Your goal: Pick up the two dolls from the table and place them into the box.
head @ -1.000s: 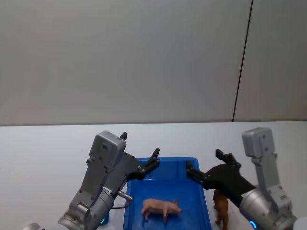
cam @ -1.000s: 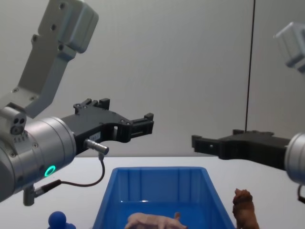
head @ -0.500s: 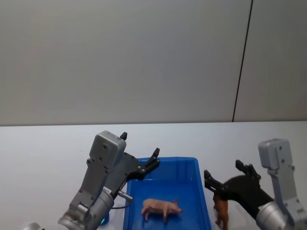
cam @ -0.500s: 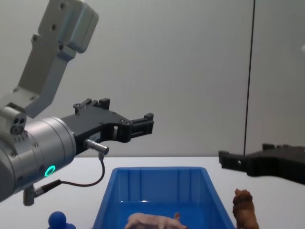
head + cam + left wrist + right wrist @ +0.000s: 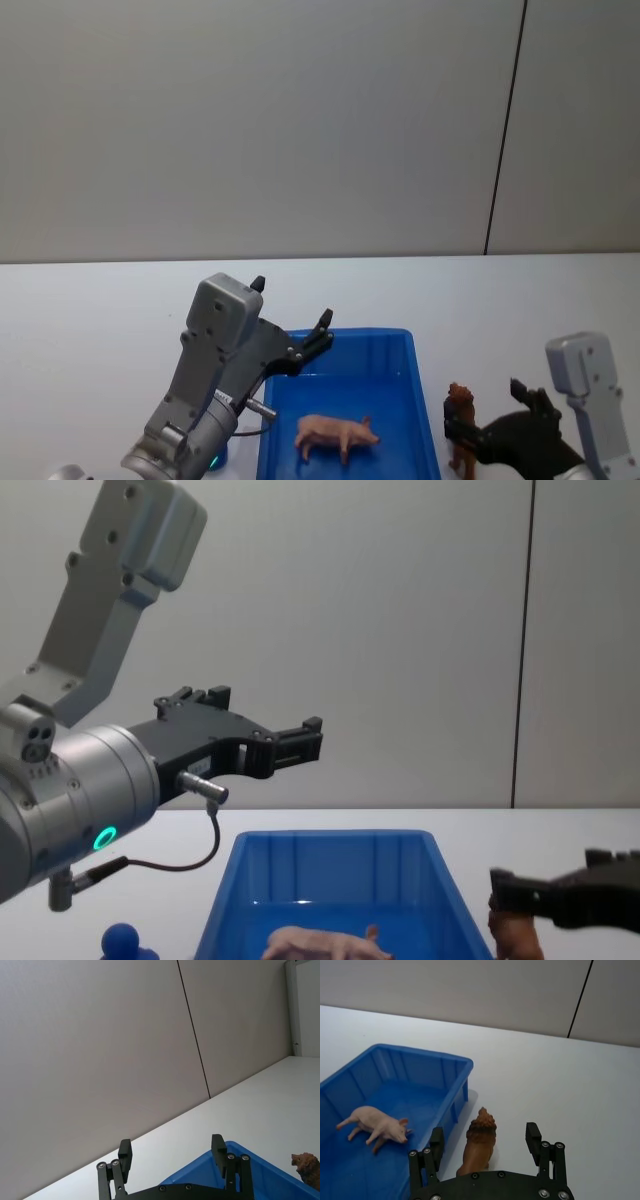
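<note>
Since a second ago the right gripper (image 5: pixel 484 1136) has been dropped and pulled back from above the box (image 5: pixel 420 1052). It is now held low on the box's right side, at the height of the lion (image 5: pixel 478 1152). The left arm is unchanged.

The pig (image 5: pixel 375 1124) is already lying on the box floor. The lion is stood upright on the bench (image 5: pixel 560 1090), outside the box and just beside its right wall.

Key relation: the lion is not yet straddled by the right gripper. Its long axis runs along the approach line, head pointed away from the wrist, so the jaws are lined up for its flanks, across the narrow width. A gap is seen on both sides and no contact is visible. The jaws are spread wide and nothing is held.

Pose: the right gripper is kept roughly level, close above the bench, reaching forward. The left gripper (image 5: pixel 171 1150) is parked in the air over the box's left side, spread wide and empty.

Judgement: a move down and onto the lion should be needed, then a squeeze, a lift and a short carry leftward over the wall. The lion could be tipped if one jaw lands first.
</note>
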Robot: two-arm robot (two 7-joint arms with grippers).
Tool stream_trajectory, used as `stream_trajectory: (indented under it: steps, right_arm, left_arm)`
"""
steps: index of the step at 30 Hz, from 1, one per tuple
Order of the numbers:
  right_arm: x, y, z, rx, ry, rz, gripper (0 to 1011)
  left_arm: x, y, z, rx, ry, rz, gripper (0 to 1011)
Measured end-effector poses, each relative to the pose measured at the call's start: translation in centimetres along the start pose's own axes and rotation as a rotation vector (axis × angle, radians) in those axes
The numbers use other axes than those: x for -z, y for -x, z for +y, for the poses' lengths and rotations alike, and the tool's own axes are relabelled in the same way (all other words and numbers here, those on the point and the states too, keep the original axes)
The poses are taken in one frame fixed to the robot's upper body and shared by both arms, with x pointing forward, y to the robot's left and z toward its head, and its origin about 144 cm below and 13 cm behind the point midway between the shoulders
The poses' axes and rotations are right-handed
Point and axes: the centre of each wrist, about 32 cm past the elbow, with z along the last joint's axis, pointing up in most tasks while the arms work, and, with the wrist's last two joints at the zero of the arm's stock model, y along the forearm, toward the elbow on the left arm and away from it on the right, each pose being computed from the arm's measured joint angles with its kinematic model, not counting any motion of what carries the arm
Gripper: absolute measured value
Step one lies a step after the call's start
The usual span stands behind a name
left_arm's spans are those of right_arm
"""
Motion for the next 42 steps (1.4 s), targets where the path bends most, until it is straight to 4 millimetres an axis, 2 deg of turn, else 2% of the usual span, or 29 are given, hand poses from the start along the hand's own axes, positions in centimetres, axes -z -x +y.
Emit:
stream_trajectory:
  steps: [20, 23, 29, 30, 33, 35, 36, 38, 40, 42]
  right_arm:
    - [3.3, 1.1, -0.2, 0.02, 0.088, 0.001, 994]
    - [3.6, 1.2, 0.0, 0.023, 0.089, -0.001, 951]
    - [4.4, 1.4, 0.6, 0.033, 0.081, -0.004, 780]
    - [4.5, 1.4, 0.6, 0.035, 0.08, -0.004, 780]
    - [4.8, 1.5, 1.1, 0.045, 0.067, -0.006, 663]
    - [4.9, 1.5, 1.3, 0.049, 0.063, -0.007, 622]
    - [5.0, 1.5, 1.4, 0.053, 0.058, -0.007, 563]
    - [5.1, 1.4, 1.6, 0.058, 0.051, -0.008, 533]
    - [5.3, 1.4, 1.8, 0.064, 0.043, -0.01, 444]
    - [5.4, 1.3, 2.0, 0.072, 0.037, -0.011, 404]
  left_arm:
    - [0.0, 0.0, 0.0, 0.0, 0.0, 0.0, 1001]
    - [0.0, 0.0, 0.0, 0.0, 0.0, 0.0, 1001]
    - [0.0, 0.0, 0.0, 0.0, 0.0, 0.0, 1001]
    - [0.0, 0.0, 0.0, 0.0, 0.0, 0.0, 1001]
    - [0.0, 0.0, 0.0, 0.0, 0.0, 0.0, 1001]
    - [0.0, 0.0, 0.0, 0.0, 0.0, 0.0, 1001]
    - [0.0, 0.0, 0.0, 0.0, 0.0, 0.0, 1001]
    - [0.0, 0.0, 0.0, 0.0, 0.0, 0.0, 1001]
    - [0.0, 0.0, 0.0, 0.0, 0.0, 0.0, 1001]
    - [0.0, 0.0, 0.0, 0.0, 0.0, 0.0, 1001]
